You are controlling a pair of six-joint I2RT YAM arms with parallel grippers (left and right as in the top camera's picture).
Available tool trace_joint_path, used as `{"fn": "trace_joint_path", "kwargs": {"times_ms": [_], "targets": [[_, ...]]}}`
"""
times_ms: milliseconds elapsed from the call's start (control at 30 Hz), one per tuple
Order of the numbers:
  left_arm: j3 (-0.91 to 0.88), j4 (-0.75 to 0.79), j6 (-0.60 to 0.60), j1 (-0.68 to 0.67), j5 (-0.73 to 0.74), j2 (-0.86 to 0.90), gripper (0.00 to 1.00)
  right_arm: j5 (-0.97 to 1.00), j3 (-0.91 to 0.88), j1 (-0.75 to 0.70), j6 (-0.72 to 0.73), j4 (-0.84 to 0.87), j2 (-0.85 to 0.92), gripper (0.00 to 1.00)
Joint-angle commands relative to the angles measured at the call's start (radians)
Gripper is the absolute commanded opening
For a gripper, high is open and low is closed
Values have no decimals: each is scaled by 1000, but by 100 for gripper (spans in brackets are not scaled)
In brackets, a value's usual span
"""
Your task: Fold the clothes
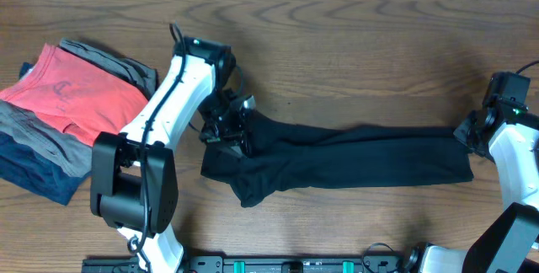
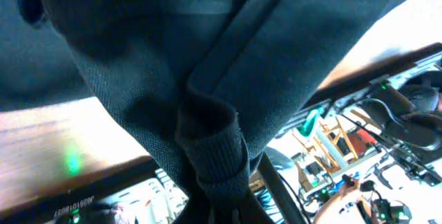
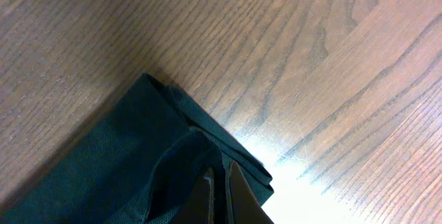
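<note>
While the black shirt (image 1: 354, 151) is lying stretched in a long band across the middle of the wooden worktop (image 1: 354, 45), each arm is holding one end of it.

Left pincer (image 1: 229, 127): sitting at the shirt's left end, where the cloth is bunching into thick folds. The lower left part of the shirt is sagging onto the worktop in a crumpled lobe. In the left wrist view, dark knit cloth is filling the upper and middle part of the frame and gathering into a tight wad at the bottom centre. The fingers are hiding under that wad, but the cloth is being drawn into them, so this pincer is reading as clamped on the shirt.

Right pincer (image 1: 468, 135): sitting at the shirt's right end, at the far right of the worktop. In the right wrist view its two fingers (image 3: 242, 200) are standing almost together, with only a thin slit between them, pinching the folded corner of the shirt. A bright glare patch is showing on the wood just beside that corner.

Between the two ends the shirt is running nearly straight, with long creases along its length.

At the worktop's left edge, beyond the left arm, a pile of folded clothes is sitting: a coral-red garment (image 1: 80, 92) on top, a grey garment (image 1: 38, 134) under it, and a navy garment (image 1: 29, 179) at the bottom.
</note>
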Motion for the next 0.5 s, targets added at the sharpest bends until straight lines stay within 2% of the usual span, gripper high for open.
{"fn": "trace_joint_path", "kwargs": {"times_ms": [0,267,467], "targets": [[-71,27,-20,2,-18,-13,6,40,-1,-18,18,0,-5,1],[-180,159,-39,-5,20,-13,6,43,-1,-18,24,8,21,1],[-208,158,-54,-45,24,-13,7,43,-1,-18,24,-6,41,4]]}}
